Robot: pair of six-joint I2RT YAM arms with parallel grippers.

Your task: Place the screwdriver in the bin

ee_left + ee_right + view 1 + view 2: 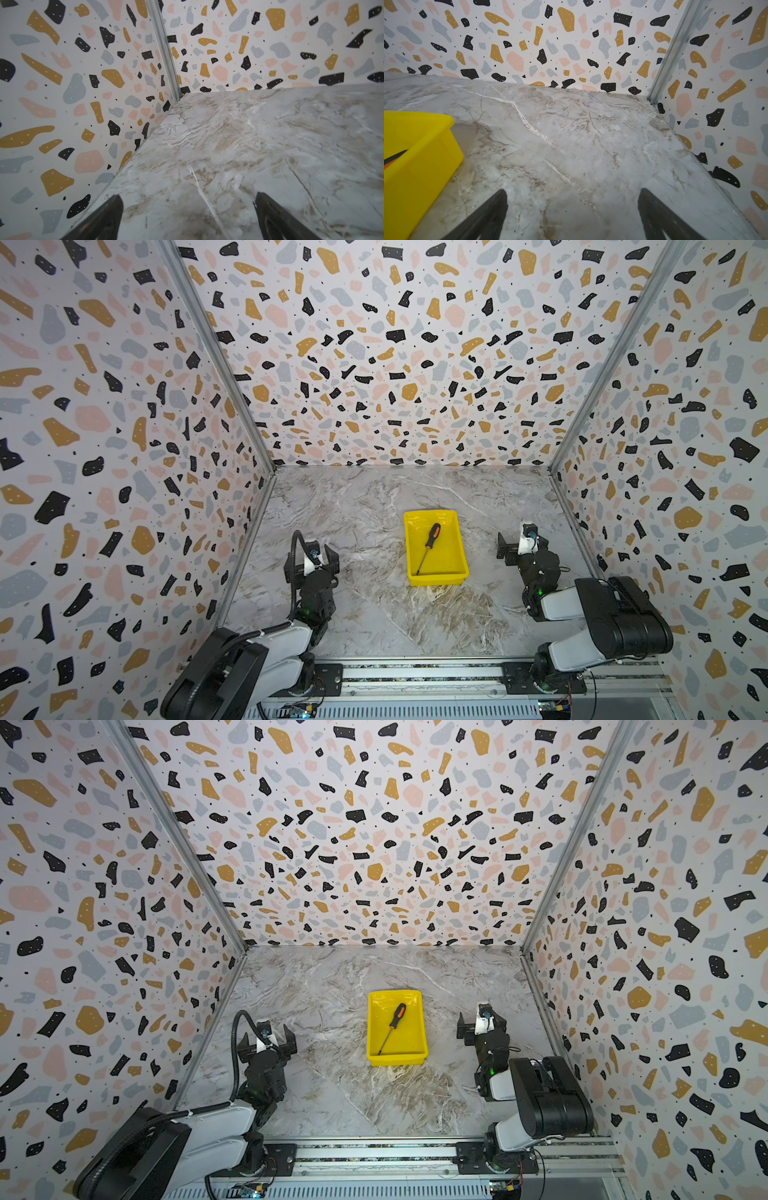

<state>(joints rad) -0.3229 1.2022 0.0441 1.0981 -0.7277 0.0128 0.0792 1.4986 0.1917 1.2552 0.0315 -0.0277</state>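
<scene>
The screwdriver (pixel 430 541) lies inside the bin (pixel 448 558), flat on its yellow floor and set on a slant. Its orange-and-black handle points toward the far end, and the tip of the thin shaft reaches the near corner on my left. Both top views show it this way, with the screwdriver (pixel 396 1018) wholly within the rim of the bin (pixel 411 1038). Nothing of mine touches it.

The bin sits on the marbled tabletop (pixel 365 526), between my two arms and nearer my right one.

My right claw (pixel 524 546) hangs low over the table just beside the bin. In its wrist view the two dark fingers of that claw (pixel 573 190) stand wide apart with only bare marble between them. The bin's outer wall (pixel 425 166) fills one side of that view, and a sliver of the handle (pixel 392 159) shows over the rim.

My left claw (pixel 311 558) is well apart from the bin, close to the speckled side wall (pixel 124 448). Its fingers (pixel 116 203) are spread wide too, and that claw (pixel 188 196) holds nothing.
</scene>
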